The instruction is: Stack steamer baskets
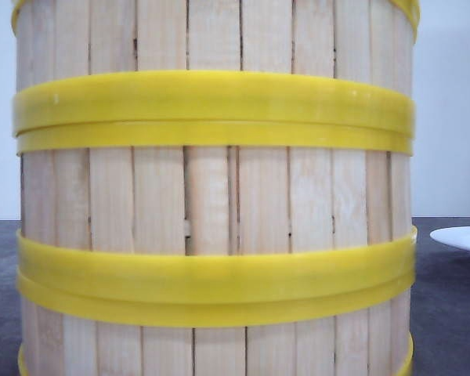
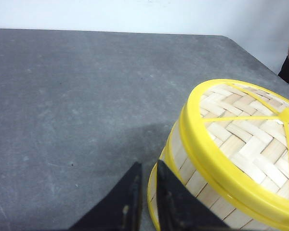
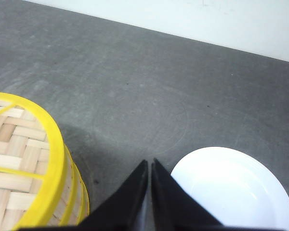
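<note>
Your steamer baskets point(image 1: 211, 196) sat stacked mid-bench, filling the front view: pale vertical wood slats, thick glossy yellow rims, top and base cropped. Left gripper point(image 2: 147, 202) hung just beside the stack, jaws nearly closed, gripping nothing. Woven bamboo lid with yellow cross ribs. Right gripper point(image 3: 149, 192) had jaws closed, empty, between stack and smooth white plate point(image 3: 231, 192). Speckled grey bench point(image 2: 77, 96), plain white wall.
</note>
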You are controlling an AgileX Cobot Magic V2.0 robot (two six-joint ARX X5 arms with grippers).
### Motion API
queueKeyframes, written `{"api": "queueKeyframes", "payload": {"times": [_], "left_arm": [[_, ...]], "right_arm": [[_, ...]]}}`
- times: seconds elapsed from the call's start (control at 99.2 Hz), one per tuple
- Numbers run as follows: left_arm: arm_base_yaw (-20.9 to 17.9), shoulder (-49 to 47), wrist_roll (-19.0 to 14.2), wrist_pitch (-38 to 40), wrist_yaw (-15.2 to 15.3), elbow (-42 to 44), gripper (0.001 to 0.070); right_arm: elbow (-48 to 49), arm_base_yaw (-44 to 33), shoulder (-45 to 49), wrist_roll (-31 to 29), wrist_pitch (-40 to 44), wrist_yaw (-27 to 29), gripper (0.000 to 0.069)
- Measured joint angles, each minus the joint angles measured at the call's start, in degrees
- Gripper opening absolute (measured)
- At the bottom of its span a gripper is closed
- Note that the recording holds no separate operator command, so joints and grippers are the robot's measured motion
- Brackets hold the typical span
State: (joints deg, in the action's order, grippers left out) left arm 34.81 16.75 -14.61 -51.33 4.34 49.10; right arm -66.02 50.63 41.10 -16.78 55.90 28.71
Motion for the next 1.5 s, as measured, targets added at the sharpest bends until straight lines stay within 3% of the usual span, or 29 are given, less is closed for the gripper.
{"api": "queueKeyframes", "payload": {"times": [0.121, 0.323, 0.534, 0.726, 0.887, 1.129, 1.503], "left_arm": [[0.0, 0.0, 0.7, -0.3, 0.0, 0.0, 0.0027], [-1.8, 0.0, 7.8, 0.7, 0.3, -0.2, 0.0027], [-12.2, -0.1, 12.3, 10.6, 6.3, -6.6, 0.0027], [-23.2, -2.0, 12.5, 20.9, 6.5, -16.0, 0.0027], [-28.8, -5.7, 12.5, 28.2, 6.5, -24.9, 0.0027], [-31.2, -12.0, 12.7, 36.6, 6.5, -37.8, 0.0027], [-31.3, -16.5, 12.4, 38.3, 6.4, -46.1, 0.0027]], "right_arm": [[0.0, 0.0, 0.0, 0.0, 0.0, 0.0, 0.0007], [0.0, 0.0, 0.0, 0.0, 0.0, 0.0, 0.0007], [0.0, 0.0, 0.0, 0.0, 0.0, 0.0, 0.0007], [0.0, 0.0, 0.0, 0.0, 0.0, 0.0, 0.0007], [0.0, 0.0, 0.0, 0.0, 0.0, 0.0, 0.0007], [0.0, 0.0, 0.0, 0.0, 0.0, 0.0, 0.0007], [0.0, 0.0, 0.0, 0.0, 0.0, 0.0, 0.0007]]}}
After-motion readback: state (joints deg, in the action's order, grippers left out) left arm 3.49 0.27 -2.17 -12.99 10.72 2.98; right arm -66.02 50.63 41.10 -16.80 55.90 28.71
